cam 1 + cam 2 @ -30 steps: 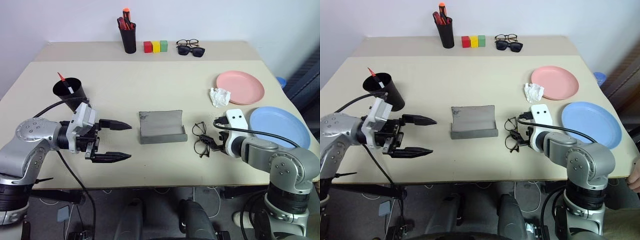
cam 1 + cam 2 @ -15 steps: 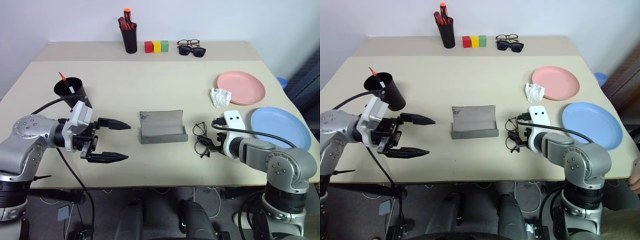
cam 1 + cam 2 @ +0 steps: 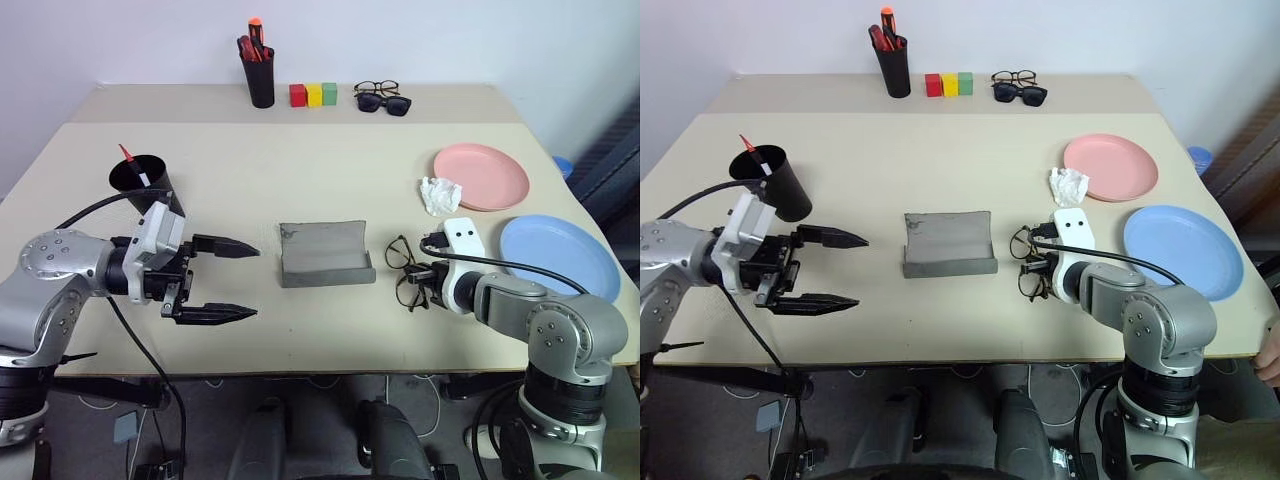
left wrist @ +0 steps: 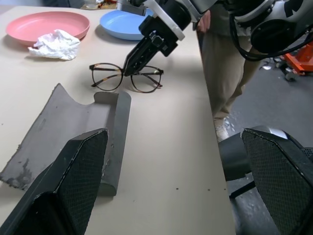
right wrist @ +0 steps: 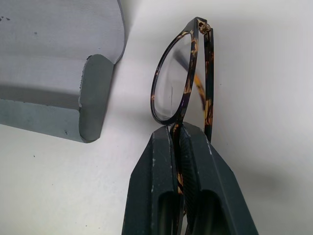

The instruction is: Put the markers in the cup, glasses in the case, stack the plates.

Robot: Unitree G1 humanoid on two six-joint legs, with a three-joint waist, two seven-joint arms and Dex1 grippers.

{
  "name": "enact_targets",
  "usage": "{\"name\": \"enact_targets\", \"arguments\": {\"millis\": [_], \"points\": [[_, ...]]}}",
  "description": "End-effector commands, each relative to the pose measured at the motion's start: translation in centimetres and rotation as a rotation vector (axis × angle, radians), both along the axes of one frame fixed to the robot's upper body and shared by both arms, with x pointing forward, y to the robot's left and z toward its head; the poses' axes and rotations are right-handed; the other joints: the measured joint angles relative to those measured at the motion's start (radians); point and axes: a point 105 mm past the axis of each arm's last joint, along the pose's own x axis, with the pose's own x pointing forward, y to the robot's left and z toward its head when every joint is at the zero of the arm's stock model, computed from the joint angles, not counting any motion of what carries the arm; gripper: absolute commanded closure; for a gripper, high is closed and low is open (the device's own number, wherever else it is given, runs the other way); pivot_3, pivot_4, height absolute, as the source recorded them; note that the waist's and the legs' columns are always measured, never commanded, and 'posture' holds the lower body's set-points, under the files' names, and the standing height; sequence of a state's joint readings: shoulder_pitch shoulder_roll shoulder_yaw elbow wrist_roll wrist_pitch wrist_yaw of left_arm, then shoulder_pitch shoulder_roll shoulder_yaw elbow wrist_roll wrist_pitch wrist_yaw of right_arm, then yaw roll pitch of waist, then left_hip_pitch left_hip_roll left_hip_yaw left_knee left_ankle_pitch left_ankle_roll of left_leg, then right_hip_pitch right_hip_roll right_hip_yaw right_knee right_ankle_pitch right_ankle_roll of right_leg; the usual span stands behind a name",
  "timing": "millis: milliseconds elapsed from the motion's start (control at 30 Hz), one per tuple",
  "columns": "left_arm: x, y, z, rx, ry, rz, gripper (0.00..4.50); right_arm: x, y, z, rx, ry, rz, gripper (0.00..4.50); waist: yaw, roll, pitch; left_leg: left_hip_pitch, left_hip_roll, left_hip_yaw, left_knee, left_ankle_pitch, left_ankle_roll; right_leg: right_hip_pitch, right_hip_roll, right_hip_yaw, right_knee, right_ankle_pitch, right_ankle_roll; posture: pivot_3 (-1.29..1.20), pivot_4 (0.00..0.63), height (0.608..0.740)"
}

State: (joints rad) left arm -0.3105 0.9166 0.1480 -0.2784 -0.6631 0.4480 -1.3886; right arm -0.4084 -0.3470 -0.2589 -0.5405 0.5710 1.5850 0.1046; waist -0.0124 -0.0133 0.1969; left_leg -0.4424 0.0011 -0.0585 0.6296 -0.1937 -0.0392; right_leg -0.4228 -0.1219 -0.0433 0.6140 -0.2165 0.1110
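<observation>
Broadly, my table (image 3: pixel 300 175) runs wide and bare through its middle, with a seam near the far edge where a second slab butts against it. At the right side the light blue plate (image 3: pixel 558 255) lies close to the right edge, and the salmon pink plate (image 3: pixel 481 176) sits just beyond it, apart from it, with a crumpled white tissue (image 3: pixel 439 194) touching the pink rim. The grey case (image 3: pixel 325 254) lies open near the centre, its curved lip toward me, with free tabletop on every side of it. At the left the black cup (image 3: pixel 140 182) stands upright with a red marker (image 3: pixel 126 157) leaning out of its rim. Along the far edge stand a black pen holder (image 3: pixel 259 72) full of markers, three coloured blocks (image 3: pixel 313 94), and two spare pairs of glasses (image 3: pixel 380 97). My left gripper (image 3: pixel 228 282) hangs above the table between cup and case, fingers spread wide with nothing between them, pointing toward the case. My right gripper (image 5: pixel 178 142) has its fingers pinched tight on the frame of the glasses (image 4: pixel 126 78), which sit just right of the case, well back from the front edge.
</observation>
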Motion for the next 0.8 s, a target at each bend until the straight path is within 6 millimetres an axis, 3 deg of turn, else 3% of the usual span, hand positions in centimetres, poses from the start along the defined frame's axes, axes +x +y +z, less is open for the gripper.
{"name": "enact_targets", "arguments": {"millis": [33, 167, 367, 433, 600, 800], "points": [[-0.2, 0.2, 0.9, -0.004, -0.058, 0.011, 0.00, 0.8, -3.0, 1.2, -0.075, -0.054, -0.090, 4.45, 0.002, 0.001, 0.000, 0.000, 0.000, 0.000, 0.000, 0.000, 0.000, 0.000, 0.000, 0.000, 0.000, 0.000, 0.000, 0.00, 0.150, 0.740], [-0.2, 0.2, 0.5, -0.006, -0.058, 0.015, 0.00, 2.8, -2.4, 5.3, -0.087, -0.243, -0.018, 4.45, 0.000, 0.002, 0.001, -0.001, 0.000, 0.001, 0.000, 0.000, 0.000, -0.001, 0.000, 0.000, -0.001, 0.000, 0.000, 0.00, 0.150, 0.740], [1.0, 0.8, -0.6, -0.070, -0.154, 0.111, 0.00, 3.6, 4.6, 10.1, -0.086, -0.483, 0.360, 4.45, -0.012, 0.004, 0.002, 0.000, 0.004, 0.002, -0.003, 0.000, 0.000, -0.003, 0.004, 0.001, -0.001, 0.000, 0.000, 0.00, 0.150, 0.740], [0.8, 1.2, -1.1, -0.057, -0.138, 0.086, 0.00, 3.3, 7.3, 10.3, -0.108, -0.513, 0.505, 4.45, -0.009, 0.004, 0.002, 0.000, 0.005, 0.002, -0.003, 0.000, 0.000, -0.004, 0.005, 0.001, 0.001, 0.002, -0.003, 0.00, 0.150, 0.740], [0.4, 2.0, -1.3, -0.040, -0.096, 0.053, 0.00, 3.1, 11.3, 9.1, -0.147, -0.527, 0.691, 4.45, -0.001, 0.003, 0.002, -0.001, 0.006, 0.002, -0.002, 0.000, 0.000, -0.004, 0.006, 0.001, 0.000, 0.002, -0.004, 0.00, 0.150, 0.740], [0.0, 2.2, -1.3, -0.037, -0.106, 0.064, 0.00, 2.9, 12.1, 6.5, -0.203, -0.488, 0.780, 4.45, -0.002, 0.003, 0.002, -0.001, 0.006, 0.003, -0.002, 0.000, 0.000, -0.004, 0.005, 0.001, -0.001, 0.002, -0.004, 0.00, 0.150, 0.740]]}}
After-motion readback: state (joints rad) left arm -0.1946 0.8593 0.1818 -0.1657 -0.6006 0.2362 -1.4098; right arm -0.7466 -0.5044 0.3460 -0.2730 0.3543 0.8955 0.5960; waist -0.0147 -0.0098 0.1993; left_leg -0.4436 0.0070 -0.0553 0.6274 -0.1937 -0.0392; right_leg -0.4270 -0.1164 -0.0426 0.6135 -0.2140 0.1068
